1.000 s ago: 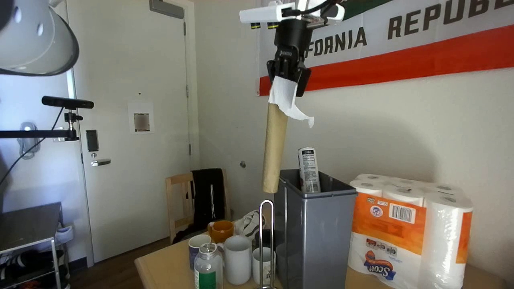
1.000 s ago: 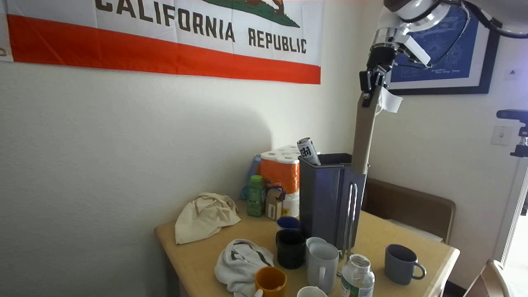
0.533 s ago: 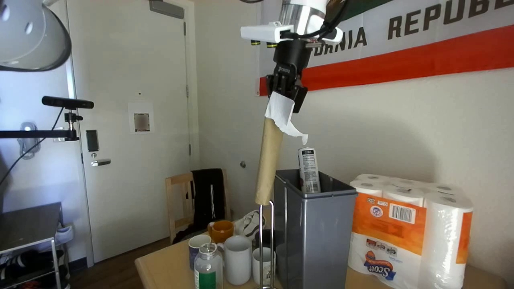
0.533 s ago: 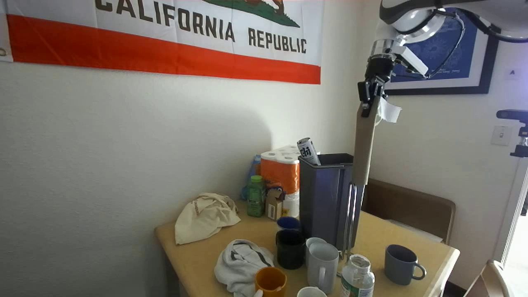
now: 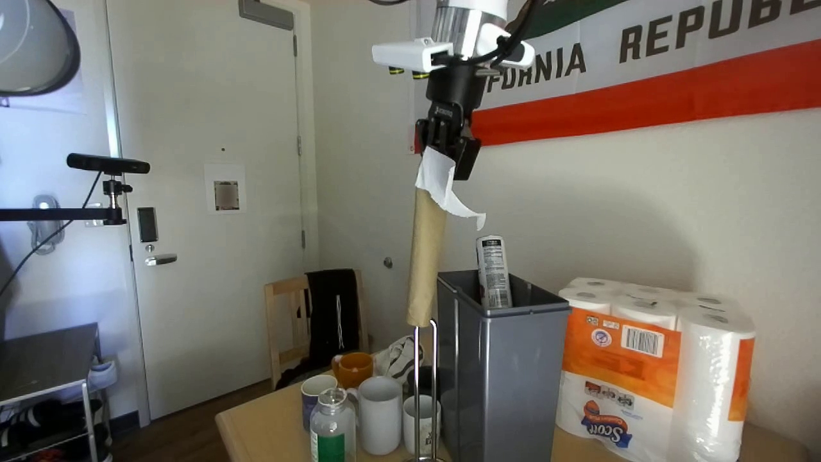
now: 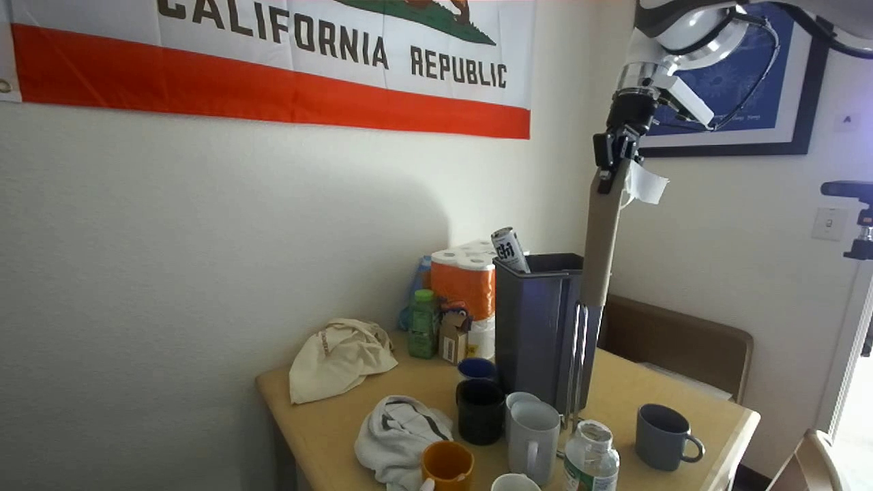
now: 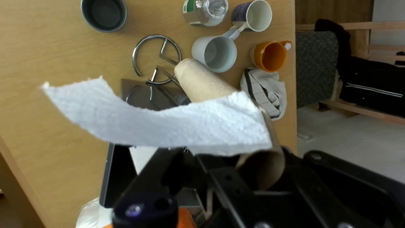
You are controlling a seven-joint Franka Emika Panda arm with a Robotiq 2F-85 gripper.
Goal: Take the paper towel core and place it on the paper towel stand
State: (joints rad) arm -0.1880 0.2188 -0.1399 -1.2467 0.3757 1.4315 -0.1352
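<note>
Lower than a second ago, with its top nudged sideways in the last half second, a cardboard tube [image 5: 428,263] hangs from the robot's gripper [image 6: 616,174], its bottom rim at the looped tip of a wire stand [image 5: 417,378]. Jaws pinch the tube at its upper end; whether both press from outside or one reaches into the opening cannot be told. A ragged scrap of paper towel [image 7: 164,126] trails from that end, crossing the tube in the wrist view.

The tube leans, and in an exterior view its rim overlaps part of the loop while the rest shows bare alongside, which suggests the stand is not yet inside; contact cannot be made out. A grey bin [image 5: 513,378] stands just beside.

Thin cardboard like this should prove light, stiff along its length and dry enough not to slip, but its wall would likely dent under a hard squeeze. The paper, soft and loose, offers a poor hold. Bare cardboard near the top looks the best place to grip, leaving the lower end free. Leverage is the likely cost: held so high, the long tube could swivel if its rim catches the loop. A modest pinch and a straighter tube are probably what the lowering calls for.
</note>
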